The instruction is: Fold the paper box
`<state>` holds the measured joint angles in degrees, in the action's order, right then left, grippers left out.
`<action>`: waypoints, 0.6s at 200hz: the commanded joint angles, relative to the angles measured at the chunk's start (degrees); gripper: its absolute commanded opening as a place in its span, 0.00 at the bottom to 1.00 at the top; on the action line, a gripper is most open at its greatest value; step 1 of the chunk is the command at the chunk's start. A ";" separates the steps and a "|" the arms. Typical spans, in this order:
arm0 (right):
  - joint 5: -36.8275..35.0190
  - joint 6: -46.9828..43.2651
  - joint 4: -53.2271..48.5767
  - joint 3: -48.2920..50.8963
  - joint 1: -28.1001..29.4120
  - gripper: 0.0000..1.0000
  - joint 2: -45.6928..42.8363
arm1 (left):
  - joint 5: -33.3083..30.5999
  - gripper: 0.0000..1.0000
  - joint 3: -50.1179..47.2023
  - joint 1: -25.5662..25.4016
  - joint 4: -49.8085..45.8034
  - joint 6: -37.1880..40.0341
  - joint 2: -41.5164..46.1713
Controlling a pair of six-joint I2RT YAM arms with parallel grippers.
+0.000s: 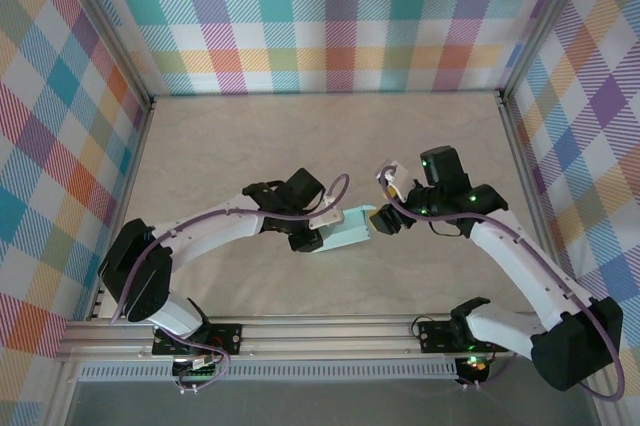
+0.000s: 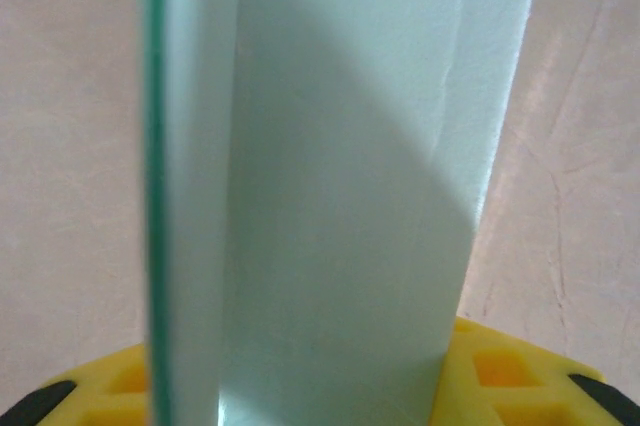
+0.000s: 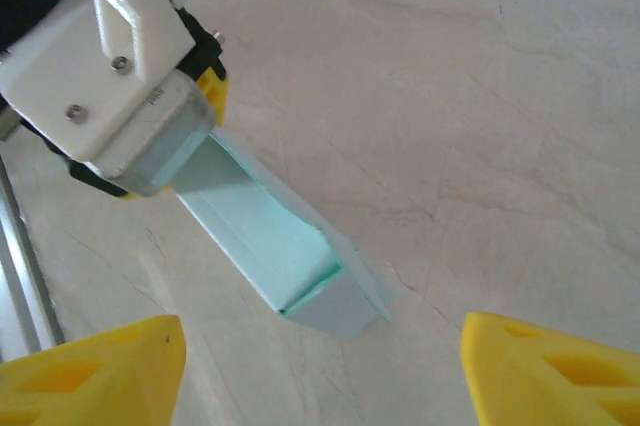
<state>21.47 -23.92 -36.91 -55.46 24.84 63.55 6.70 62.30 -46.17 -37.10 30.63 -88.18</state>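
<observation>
Crushing is the likeliest fault. The paper box [image 1: 345, 231] sits a little toward 6 o'clock of the centre of the surface [image 1: 250, 141]. The left gripper [image 1: 322, 228] is clamped on its 9 o'clock end, and the right gripper [image 1: 385, 218] hangs at its 3 o'clock end, jaws apart and empty. A hard or skewed pinch could buckle the thin wall. The half-formed box looks empty inside.

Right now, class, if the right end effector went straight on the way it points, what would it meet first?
Most likely the paper box: its free end lies ahead, between the open fingers of the right end effector; the left end effector grips its other end. Depth is unclear.
</observation>
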 commanded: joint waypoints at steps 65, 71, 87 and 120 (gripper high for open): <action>4.84 -18.14 -8.70 -8.93 0.19 0.44 10.26 | 0.90 0.37 3.70 0.32 -8.11 2.43 -2.29; 5.04 -18.41 -9.24 -9.32 0.25 0.43 10.80 | 0.90 0.37 3.70 0.35 -8.08 2.48 -2.26; 5.38 -19.13 -10.01 -9.91 0.30 0.34 12.14 | 1.05 0.37 3.61 0.36 -7.99 2.41 -2.21; 5.83 -20.83 -12.13 -11.20 0.82 0.36 14.24 | 1.25 0.37 3.26 0.34 -7.79 2.73 -1.81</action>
<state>24.36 -41.32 -45.39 -64.27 24.97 76.51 7.05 64.77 -46.17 -41.95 32.42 -89.69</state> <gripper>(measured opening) 0.351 0.418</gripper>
